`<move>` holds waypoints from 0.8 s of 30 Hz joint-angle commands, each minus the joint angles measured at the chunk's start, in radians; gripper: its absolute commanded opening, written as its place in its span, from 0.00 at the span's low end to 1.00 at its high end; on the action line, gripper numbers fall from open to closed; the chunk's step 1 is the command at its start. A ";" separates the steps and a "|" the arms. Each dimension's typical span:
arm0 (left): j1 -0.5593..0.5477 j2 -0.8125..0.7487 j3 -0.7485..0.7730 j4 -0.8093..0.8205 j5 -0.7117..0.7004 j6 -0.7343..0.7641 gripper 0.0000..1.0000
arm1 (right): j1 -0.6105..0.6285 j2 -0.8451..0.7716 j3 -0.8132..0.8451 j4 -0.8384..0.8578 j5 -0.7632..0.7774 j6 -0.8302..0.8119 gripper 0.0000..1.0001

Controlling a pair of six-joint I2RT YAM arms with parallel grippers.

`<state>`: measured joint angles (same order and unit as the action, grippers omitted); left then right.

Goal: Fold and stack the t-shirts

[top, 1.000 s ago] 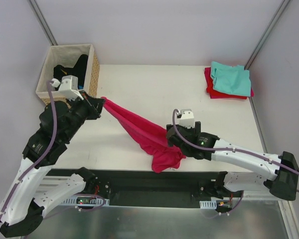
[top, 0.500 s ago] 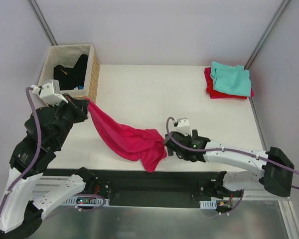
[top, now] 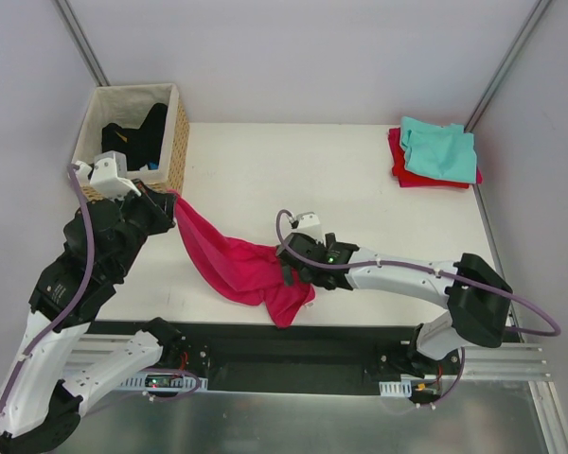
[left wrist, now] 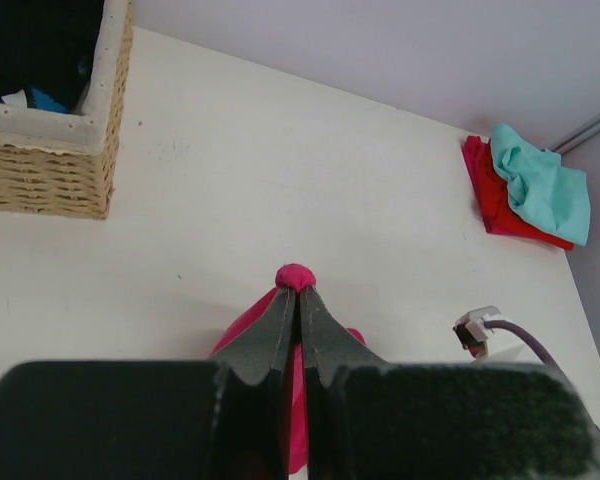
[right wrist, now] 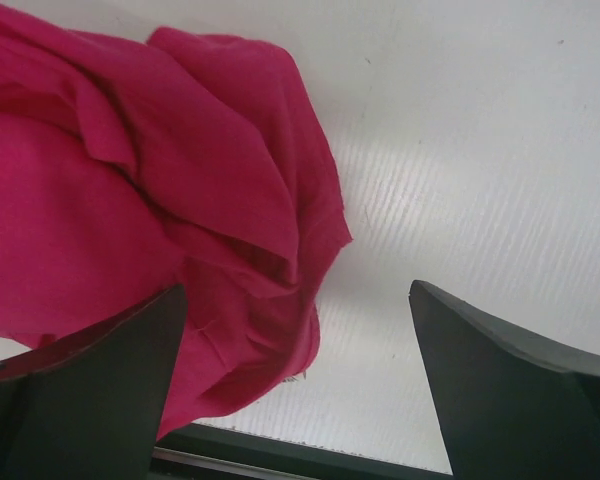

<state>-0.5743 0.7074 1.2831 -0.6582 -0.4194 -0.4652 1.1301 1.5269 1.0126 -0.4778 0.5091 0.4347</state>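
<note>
The magenta-pink t-shirt [top: 232,260] hangs in a crumpled band from my left gripper [top: 173,196] down to the table's front edge. My left gripper [left wrist: 298,290] is shut on one end of it, and a small pink nub [left wrist: 296,276] pokes out past the tips. My right gripper [top: 289,265] is open at the shirt's lower right bunch. In the right wrist view the shirt [right wrist: 160,190] lies in front of the open right gripper [right wrist: 295,290] and under its left finger. A teal t-shirt [top: 440,149] lies folded on a red one [top: 402,176] at the back right.
A wicker basket [top: 178,142] holding dark clothes stands at the back left, close to my left arm. The table's front edge [right wrist: 280,450] runs just under the right gripper. From the left wrist I see the basket [left wrist: 50,170] and the teal-on-red stack [left wrist: 540,190].
My right arm has swung left across the table to the shirt's bunched end, jaws staying open. The left gripper has pulled its end of the shirt back toward the left, and the bunch has followed.
</note>
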 commanded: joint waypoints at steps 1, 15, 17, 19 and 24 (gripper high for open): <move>0.005 -0.008 -0.001 0.025 0.013 -0.007 0.00 | 0.005 0.013 0.055 0.011 -0.012 -0.031 0.96; 0.007 -0.020 -0.010 0.025 0.005 -0.004 0.00 | 0.000 0.075 0.032 0.051 -0.018 -0.021 0.64; 0.005 -0.020 -0.011 0.025 0.005 -0.004 0.00 | -0.001 0.081 0.032 0.057 -0.020 -0.021 0.59; 0.005 -0.019 -0.011 0.025 0.007 -0.006 0.00 | -0.004 0.091 0.030 0.059 -0.021 -0.019 0.55; 0.005 -0.020 -0.013 0.023 0.001 -0.004 0.00 | -0.012 0.104 0.017 0.084 -0.034 -0.019 0.52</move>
<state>-0.5743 0.6975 1.2762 -0.6594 -0.4198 -0.4648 1.1271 1.6218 1.0363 -0.4271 0.4820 0.4137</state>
